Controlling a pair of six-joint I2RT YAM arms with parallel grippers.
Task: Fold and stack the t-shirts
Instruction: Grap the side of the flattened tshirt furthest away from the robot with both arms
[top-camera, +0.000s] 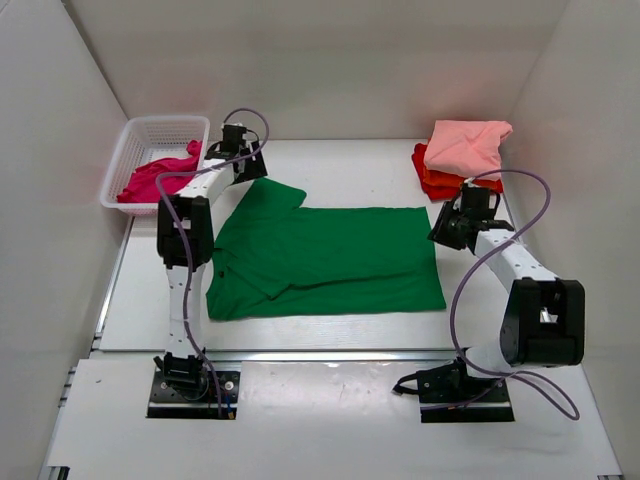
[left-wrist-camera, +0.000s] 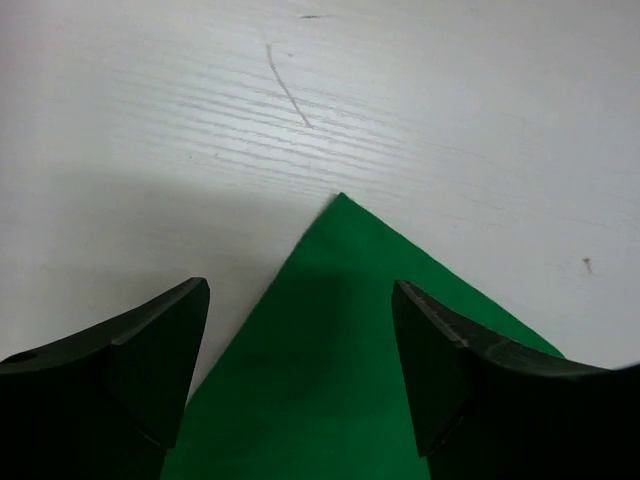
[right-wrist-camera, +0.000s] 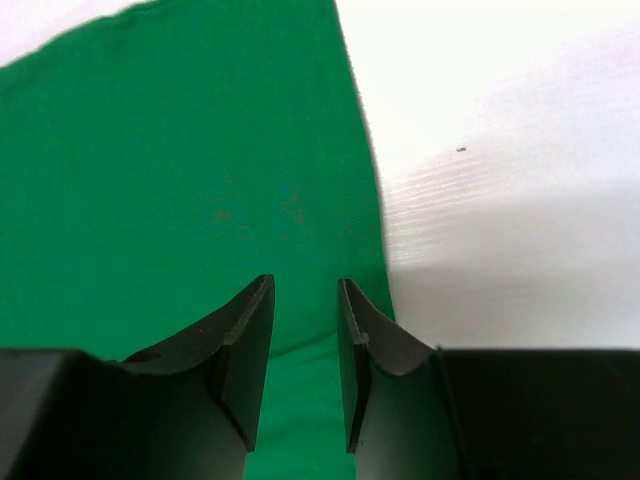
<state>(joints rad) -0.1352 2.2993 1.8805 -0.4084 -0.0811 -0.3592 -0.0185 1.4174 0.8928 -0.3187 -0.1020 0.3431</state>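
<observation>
STATUS | bright green cloth t-shirt (top-camera: 330, 260): is laid flat at desk centre | left gripper (left-wrist-camera: 300, 290): jaws are spread wide, nothing is held, a pointed cloth corner is framed | right gripper (right-wrist-camera: 306, 282): jaws are parted narrowly, nothing is gripped, the shirt's right edge is straddled

The left pincer (left-wrist-camera: 300, 300) is found spread wide, with nothing gripped. A pointed corner of the green shirt (left-wrist-camera: 330, 390) is laid flat on the white bench (left-wrist-camera: 130, 130), its tip lying just beyond the black fingers (left-wrist-camera: 150, 370). A thin scratch (left-wrist-camera: 288, 85) and a dark speck (left-wrist-camera: 587, 265) are noted on the bench.
</observation>
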